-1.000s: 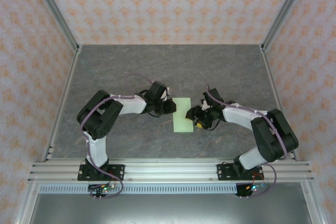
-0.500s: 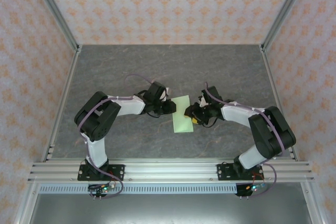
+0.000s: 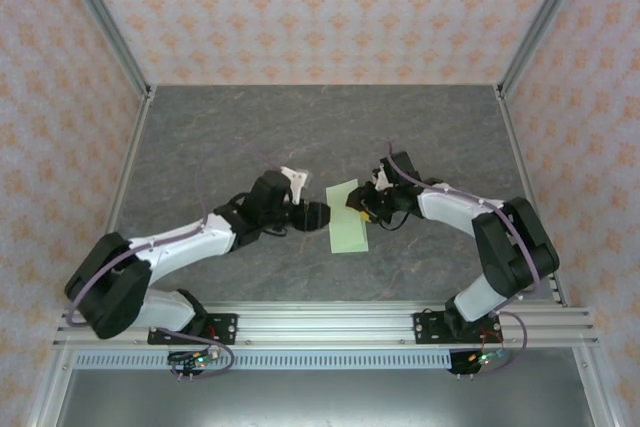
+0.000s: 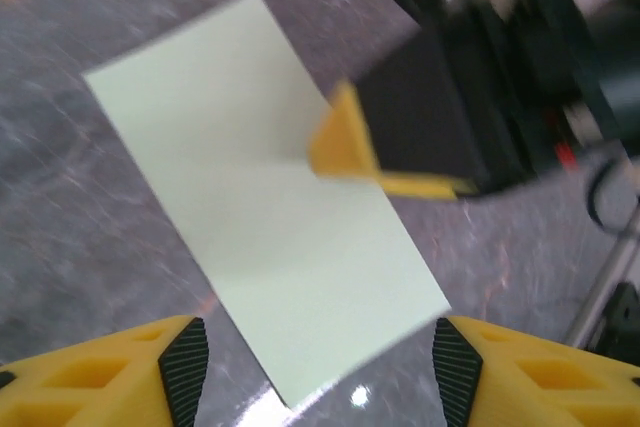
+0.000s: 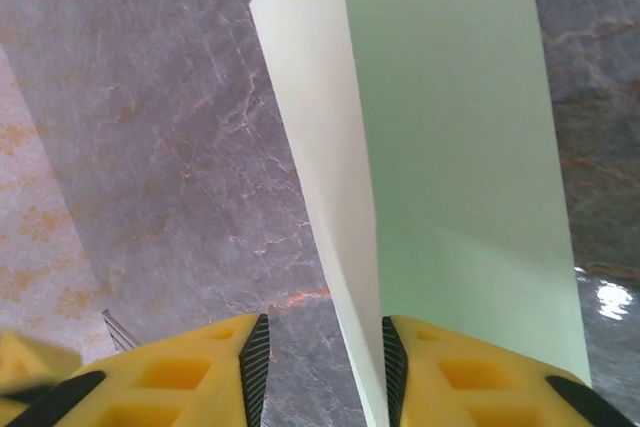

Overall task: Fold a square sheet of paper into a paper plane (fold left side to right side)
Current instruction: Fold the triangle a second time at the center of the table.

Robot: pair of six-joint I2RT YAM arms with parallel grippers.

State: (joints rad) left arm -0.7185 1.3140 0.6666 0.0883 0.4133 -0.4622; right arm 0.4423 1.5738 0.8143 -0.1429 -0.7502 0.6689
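The square sheet of paper [image 3: 347, 219] lies mid-bench [image 3: 300, 137], already halved into a narrow rectangle, with the left gripper [image 4: 318, 367] jaws released beside it and the right gripper [image 5: 320, 357] jaws part-open astride its lifted edge; the plane's later folds look undone.

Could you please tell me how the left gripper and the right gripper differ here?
The left gripper is wide open; the right gripper is open less. The left gripper only faces the square sheet of paper; the right gripper straddles its raised flap. Both have yellow fingers.
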